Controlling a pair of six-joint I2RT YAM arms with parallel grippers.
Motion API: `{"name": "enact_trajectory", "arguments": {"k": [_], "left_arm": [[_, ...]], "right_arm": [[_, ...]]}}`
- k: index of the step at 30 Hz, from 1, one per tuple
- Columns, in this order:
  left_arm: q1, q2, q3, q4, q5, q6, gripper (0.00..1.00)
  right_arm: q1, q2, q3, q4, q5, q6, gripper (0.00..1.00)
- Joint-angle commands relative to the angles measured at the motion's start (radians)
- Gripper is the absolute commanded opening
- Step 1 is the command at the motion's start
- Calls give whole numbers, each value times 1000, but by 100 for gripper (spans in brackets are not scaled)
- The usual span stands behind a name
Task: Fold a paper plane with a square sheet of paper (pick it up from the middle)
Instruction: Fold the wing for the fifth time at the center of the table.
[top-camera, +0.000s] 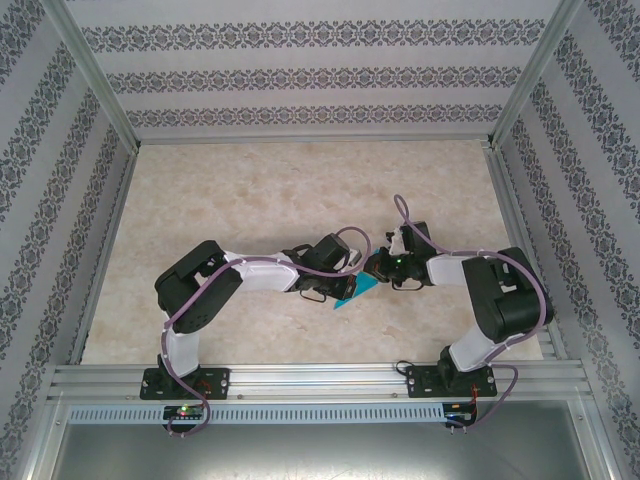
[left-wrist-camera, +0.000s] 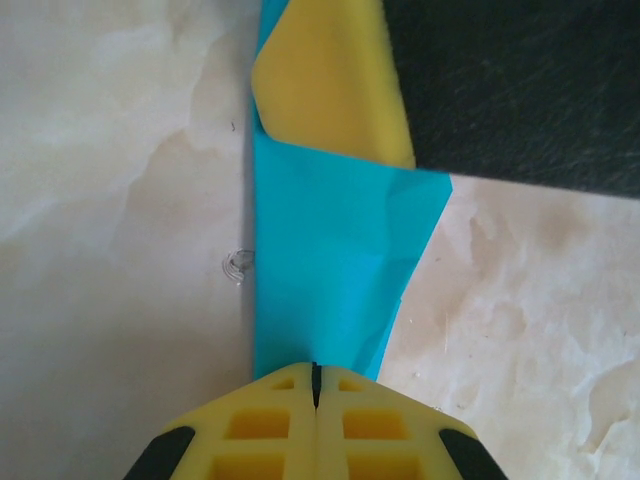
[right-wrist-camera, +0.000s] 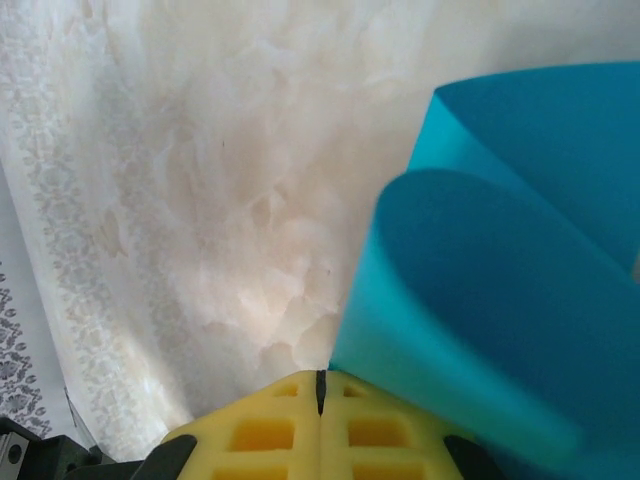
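The left tool has its yellow fingers pressed together at the bottom of the left wrist view, tips meeting the near end of the teal sheet of paper (whether they nip it cannot be told). The folded sheet lies on the marbled worktop and runs up the frame to the right tool, likewise pressed together, beside which the paper curls upward at the right

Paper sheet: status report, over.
Left gripper shut on paper sheet. Right gripper shut on it too. Sheet partly folded, curling. Nothing in the way.
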Motion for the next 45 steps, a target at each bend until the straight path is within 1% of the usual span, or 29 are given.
{"name": "enact_trajectory", "arguments": {"k": [1, 5, 12, 17, 23, 29, 37, 42, 45], "left_arm": [[7, 63, -49, -71, -42, 45, 0], [7, 71, -67, -67, -45, 50, 0], [7, 66, -79, -77, -52, 63, 0], [7, 57, -106, -90, -66, 78, 0], [6, 57, -149, -96, -75, 93, 0], [7, 57, -190, -92, -69, 96, 0], [7, 47, -222, -87, -60, 95, 0], [7, 33, -239, -84, -47, 92, 0], [7, 33, -245, -88, -45, 91, 0]], "right_arm": [[17, -57, -6, -10, 28, 46, 1], [42, -60, 18, -1, 32, 73, 1], [40, 43, 42, -5, 54, 34, 1], [-2, 82, 53, -29, 83, -14, 1], [-50, 88, 89, -76, 124, -42, 1], [-95, 111, 141, -91, 126, -48, 0], [-164, 156, 176, -74, 103, -45, 1], [-216, 184, 189, -31, 61, -24, 1], [-226, 193, 213, -37, 58, -17, 1]]}}
